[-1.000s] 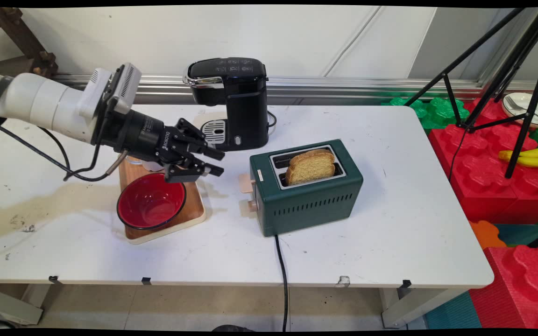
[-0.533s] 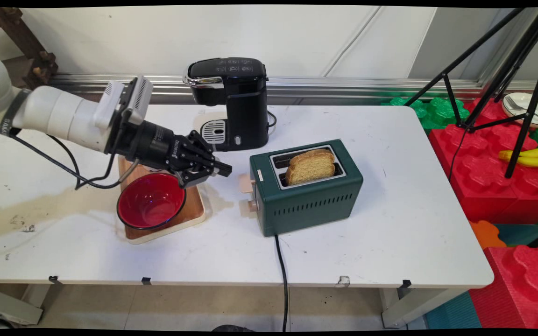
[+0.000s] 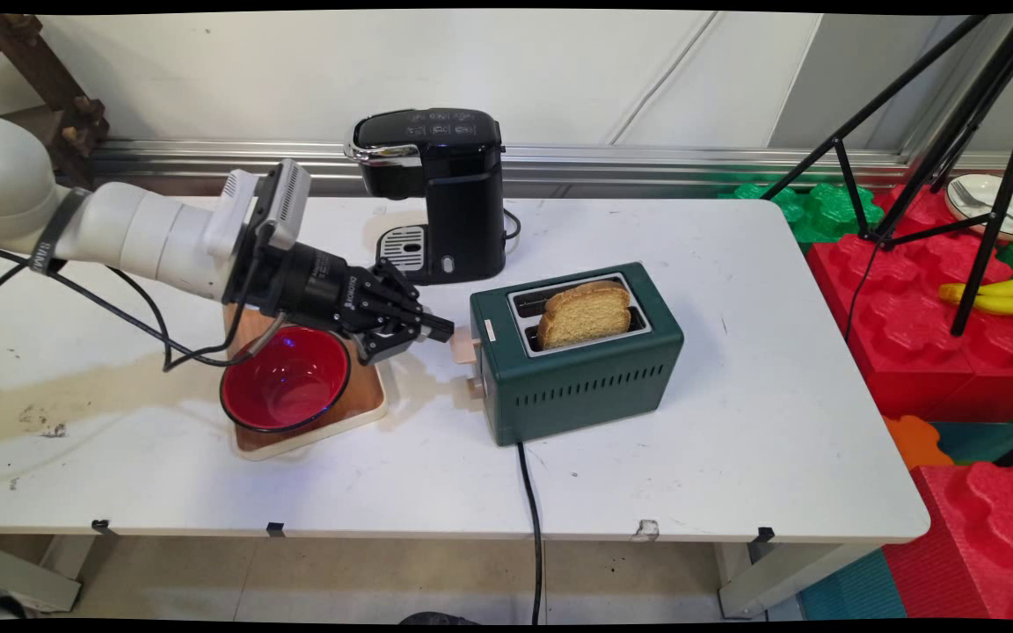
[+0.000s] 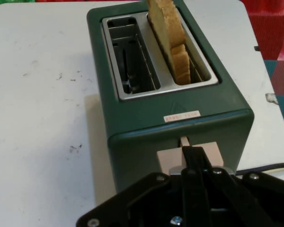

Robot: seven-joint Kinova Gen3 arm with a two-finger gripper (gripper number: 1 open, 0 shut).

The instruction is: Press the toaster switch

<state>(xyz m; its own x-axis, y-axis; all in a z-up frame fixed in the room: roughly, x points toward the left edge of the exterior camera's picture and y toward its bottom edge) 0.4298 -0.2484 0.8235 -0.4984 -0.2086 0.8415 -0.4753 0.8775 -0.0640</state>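
A dark green toaster (image 3: 581,356) stands mid-table with a slice of toast (image 3: 585,312) upright in its right slot; the other slot is bare. My gripper (image 3: 443,328) is shut, its tips at the toaster's beige lever (image 3: 464,345) on the left end face. In the hand view the shut fingers (image 4: 195,158) rest on top of that beige lever (image 4: 166,161), with the toaster (image 4: 146,123) and the toast (image 4: 170,40) straight ahead. Whether the tips press the lever or only touch it I cannot tell.
A red bowl (image 3: 285,379) sits on a wooden board (image 3: 364,396) under the arm. A black coffee machine (image 3: 440,189) stands behind. The toaster's black cord (image 3: 531,519) runs off the near edge. Red and green foam blocks (image 3: 929,334) and a tripod (image 3: 964,132) flank the right side.
The gripper has shut and moved right and slightly down, from above the bowl's far rim to the toaster's lever. The toast and toaster have not moved.
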